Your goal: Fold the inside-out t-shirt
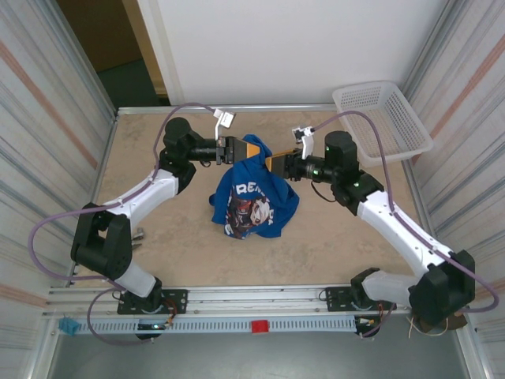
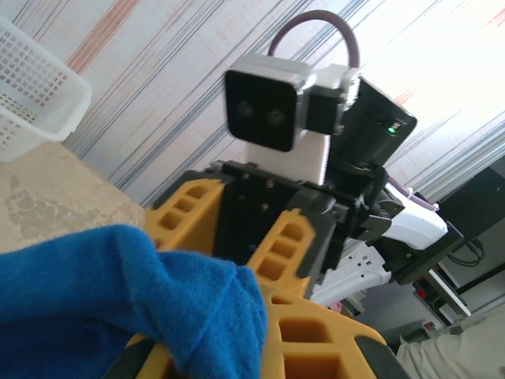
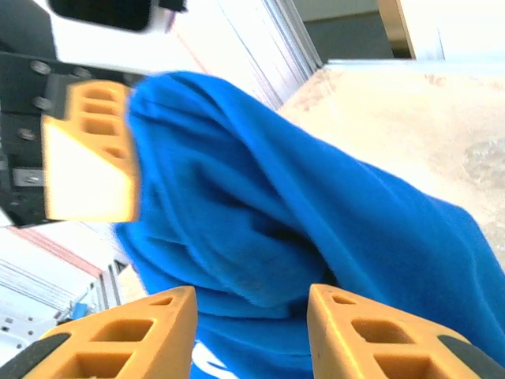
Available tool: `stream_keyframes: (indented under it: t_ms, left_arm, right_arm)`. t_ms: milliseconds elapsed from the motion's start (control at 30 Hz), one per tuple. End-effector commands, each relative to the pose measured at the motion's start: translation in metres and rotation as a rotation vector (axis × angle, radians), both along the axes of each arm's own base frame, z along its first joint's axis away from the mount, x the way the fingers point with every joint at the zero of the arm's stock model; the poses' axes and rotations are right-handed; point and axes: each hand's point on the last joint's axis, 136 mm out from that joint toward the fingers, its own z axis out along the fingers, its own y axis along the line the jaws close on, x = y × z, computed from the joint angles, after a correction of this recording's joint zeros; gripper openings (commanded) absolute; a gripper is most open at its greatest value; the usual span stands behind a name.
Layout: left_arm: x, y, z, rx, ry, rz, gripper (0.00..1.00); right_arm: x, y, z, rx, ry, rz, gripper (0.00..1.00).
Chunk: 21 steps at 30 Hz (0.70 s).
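Note:
The inside-out t-shirt is royal blue, and a dark graphic print shows on its lower part. It hangs bunched above the middle of the table. My left gripper is shut on the shirt's top edge; in the left wrist view blue cloth drapes over its orange fingers. My right gripper faces it from the right at the same height. In the right wrist view its jaws stand apart, with a fold of the shirt just beyond and between the fingertips. The left gripper's finger shows at the cloth's upper left.
A white lattice basket sits at the back right corner, partly over the table's edge, and its rim also shows in the left wrist view. Corrugated walls close in both sides. Bare tabletop lies in front of and left of the shirt.

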Motion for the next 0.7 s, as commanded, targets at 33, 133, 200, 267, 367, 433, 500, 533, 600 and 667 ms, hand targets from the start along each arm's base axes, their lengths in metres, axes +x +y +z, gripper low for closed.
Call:
stream_keyframes:
  t_ms: [33,133,200,267,367,433,500,533,600,667]
  left_arm:
    - [-0.010,0.001,0.029,-0.034,-0.097,-0.021,0.00]
    - [-0.010,0.001,0.031,-0.036,-0.102,-0.021,0.00]
    - [-0.010,0.001,0.033,-0.037,-0.104,-0.021,0.00]
    - [-0.011,0.002,0.035,-0.039,-0.106,-0.022,0.00]
    - [-0.012,0.002,0.037,-0.043,-0.111,-0.024,0.00]
    - [-0.014,0.002,0.038,-0.043,-0.112,-0.027,0.00]
    - [-0.014,0.003,0.037,-0.042,-0.110,-0.028,0.00]
    - [-0.014,0.003,0.036,-0.041,-0.108,-0.028,0.00]
    - [-0.014,0.003,0.033,-0.038,-0.102,-0.024,0.00]
    - [-0.011,0.003,0.028,-0.034,-0.093,-0.006,0.00]
  right_arm:
    - [-0.013,0.007,0.025,0.051,-0.051,0.040,0.36]
    - [-0.012,0.013,0.024,0.058,-0.042,0.059,0.35]
    - [-0.010,0.018,0.021,0.054,-0.036,0.064,0.35]
    - [-0.006,0.021,0.017,0.046,-0.030,0.061,0.35]
    - [0.003,0.024,0.013,0.037,-0.027,0.047,0.36]
    - [0.009,0.025,0.013,0.034,-0.028,0.040,0.35]
    - [0.013,0.026,0.015,0.036,-0.027,0.042,0.27]
    - [0.014,0.026,0.017,0.037,-0.027,0.047,0.21]
    - [0.011,0.026,0.019,0.036,-0.023,0.064,0.04]
    - [0.005,0.022,0.021,0.027,-0.027,0.077,0.00]
